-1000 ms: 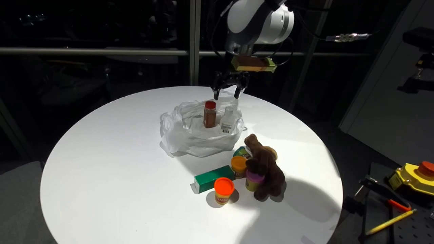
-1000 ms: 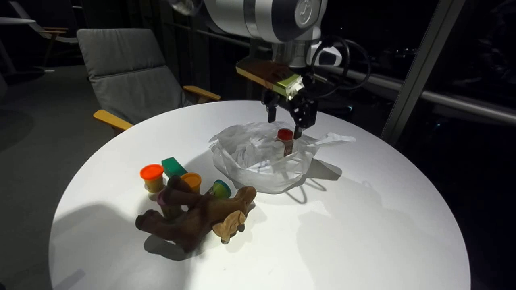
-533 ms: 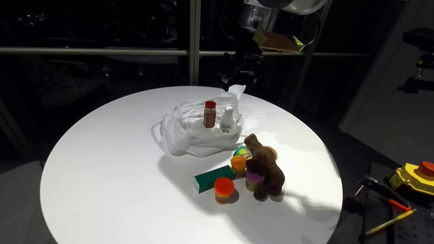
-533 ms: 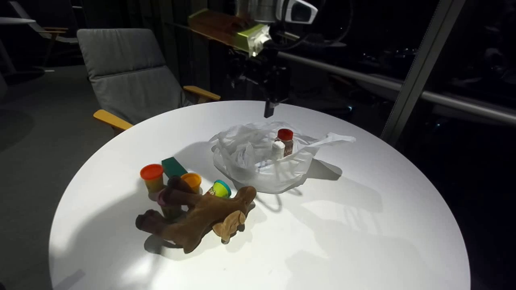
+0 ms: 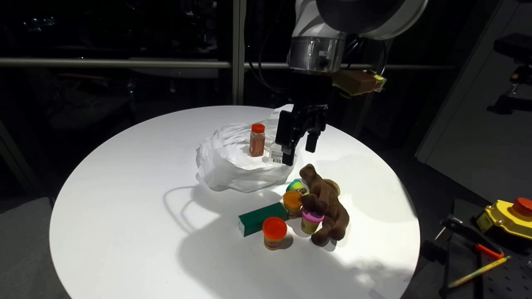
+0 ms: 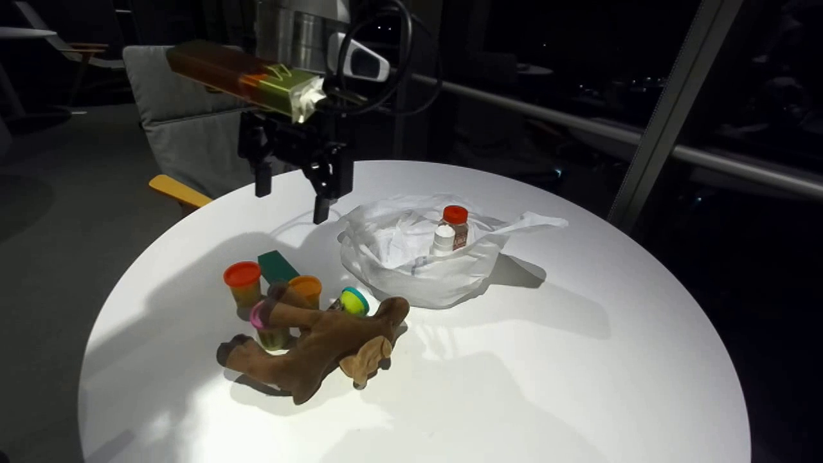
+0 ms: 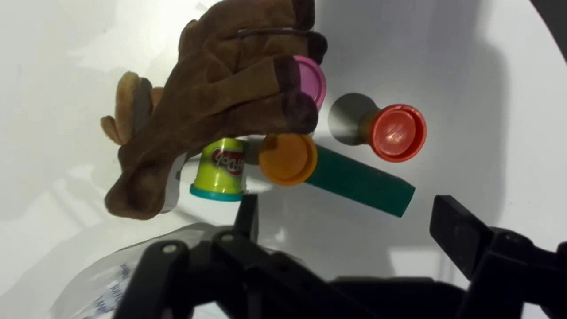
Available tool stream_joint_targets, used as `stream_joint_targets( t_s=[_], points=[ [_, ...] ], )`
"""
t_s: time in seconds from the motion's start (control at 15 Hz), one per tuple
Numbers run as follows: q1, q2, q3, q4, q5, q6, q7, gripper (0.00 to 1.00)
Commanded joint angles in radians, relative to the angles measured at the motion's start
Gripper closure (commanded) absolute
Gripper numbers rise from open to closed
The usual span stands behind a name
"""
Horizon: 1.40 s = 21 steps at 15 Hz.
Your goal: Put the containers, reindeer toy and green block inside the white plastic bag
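End effector (image 6: 291,205) was spread wide, upper left in an exterior view, reindeer toy (image 6: 325,350) and green block (image 6: 277,267) were noted lower left, red-capped jar (image 6: 458,229) inside white bag (image 6: 415,287).

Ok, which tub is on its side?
The teal-lidded tub, lid facing the bag; the red-lidded tub, orange-lidded tub and pink-lidded tub stand upright.

Pretty dim tbh: dark windows (image 5: 145,31) behind the pincer (image 5: 299,152), grey chair (image 6: 196,151) behind it in an exterior view, unevenly lit white table (image 6: 578,386) underneath.
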Motion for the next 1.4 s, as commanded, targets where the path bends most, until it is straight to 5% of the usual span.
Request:
stream_joint_targets(
  t_s=[0.0, 0.73, 1.33],
  points=[
    [0.029, -0.009, 0.036, -0.079, 0.054, 0.073, -0.045, 0.0],
    [0.112, 0.162, 0.067, -0.151, -0.016, 0.389, -0.029, 0.0],
    [0.216, 0.238, -0.016, -0.133, -0.183, 0.5, 0.033, 0.0]
  ],
)
